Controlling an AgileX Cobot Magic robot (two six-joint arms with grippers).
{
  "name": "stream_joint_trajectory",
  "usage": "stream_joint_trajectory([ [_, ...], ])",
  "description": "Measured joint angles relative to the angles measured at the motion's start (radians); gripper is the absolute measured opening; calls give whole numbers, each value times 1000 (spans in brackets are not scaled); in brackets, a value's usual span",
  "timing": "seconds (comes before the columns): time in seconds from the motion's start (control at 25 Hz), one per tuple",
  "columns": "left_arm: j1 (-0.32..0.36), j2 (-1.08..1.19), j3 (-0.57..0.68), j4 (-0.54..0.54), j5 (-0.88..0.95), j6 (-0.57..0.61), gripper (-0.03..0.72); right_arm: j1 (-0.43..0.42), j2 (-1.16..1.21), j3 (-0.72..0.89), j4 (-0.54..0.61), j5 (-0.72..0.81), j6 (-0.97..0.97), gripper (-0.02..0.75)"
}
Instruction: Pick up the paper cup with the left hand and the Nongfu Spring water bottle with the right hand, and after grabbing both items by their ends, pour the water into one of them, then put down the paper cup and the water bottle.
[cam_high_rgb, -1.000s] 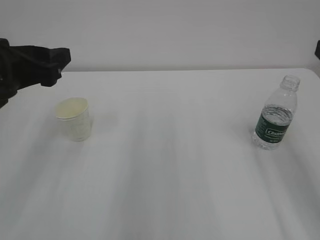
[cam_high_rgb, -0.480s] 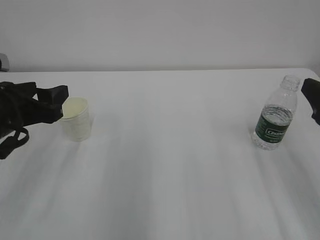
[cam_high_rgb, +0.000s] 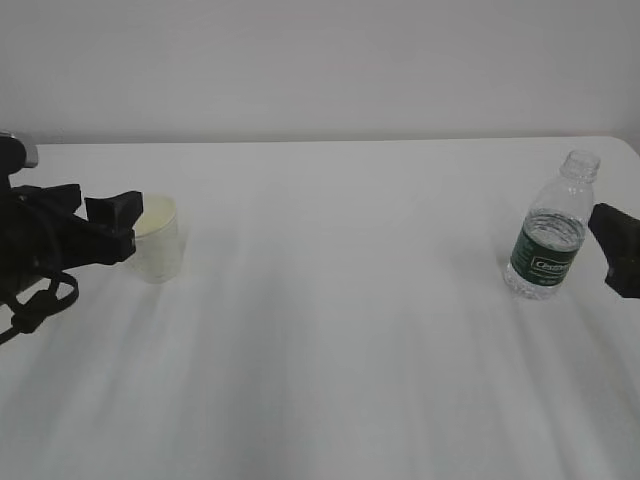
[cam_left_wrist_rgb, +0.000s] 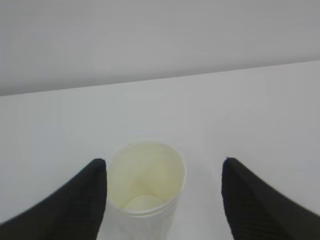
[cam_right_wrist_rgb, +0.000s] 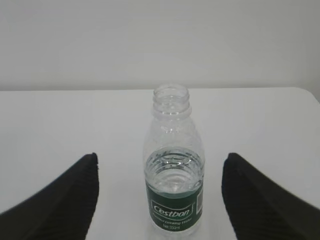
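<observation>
- White bench (cam_high_rgb: 340, 330) runs back to a plain pale wall (cam_high_rgb: 320, 60); everything I work with stands on it.
- My left hand (cam_high_rgb: 50, 245) reaches in low from the left edge, its fingers (cam_left_wrist_rgb: 75, 200) spread apart short of the paper cup, neither touching it.
- My right hand (cam_high_rgb: 618, 250) shows only at the right edge, fingers (cam_right_wrist_rgb: 260, 200) spread wide with the bottle still ahead of them, touching neither.
- Water bottle (cam_high_rgb: 550, 228), uncapped, green-labelled, stands upright at the right, partly filled with water (cam_right_wrist_rgb: 174, 167).
- Paper cup (cam_high_rgb: 155, 238) stands upright at the left, cream inside.
</observation>
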Motion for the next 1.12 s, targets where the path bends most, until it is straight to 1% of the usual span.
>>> stream_joint_trajectory([
  [0.08,0,17,0,0,0,-15,505,0,38,11,-4,-41,0,585],
  [0.32,0,45,0,12,-15,-27,500,0,195,62,-10,-277,0,586],
  [0.4,0,68,12,24,-57,-29,491,0,252,77,-10,-311,2,585],
  [0.56,0,118,91,33,-262,-29,484,0,335,83,-8,-320,9,585],
  [0.64,0,131,134,37,-313,-29,484,0,356,83,-6,-324,10,585],
  [0.8,0,151,186,37,-333,-29,484,0,375,83,-3,-327,13,585],
  [0.96,0,178,193,41,-339,-34,484,0,399,72,0,-332,13,585],
  [1.12,0,230,193,73,-341,-60,483,0,449,45,0,-332,13,586],
])
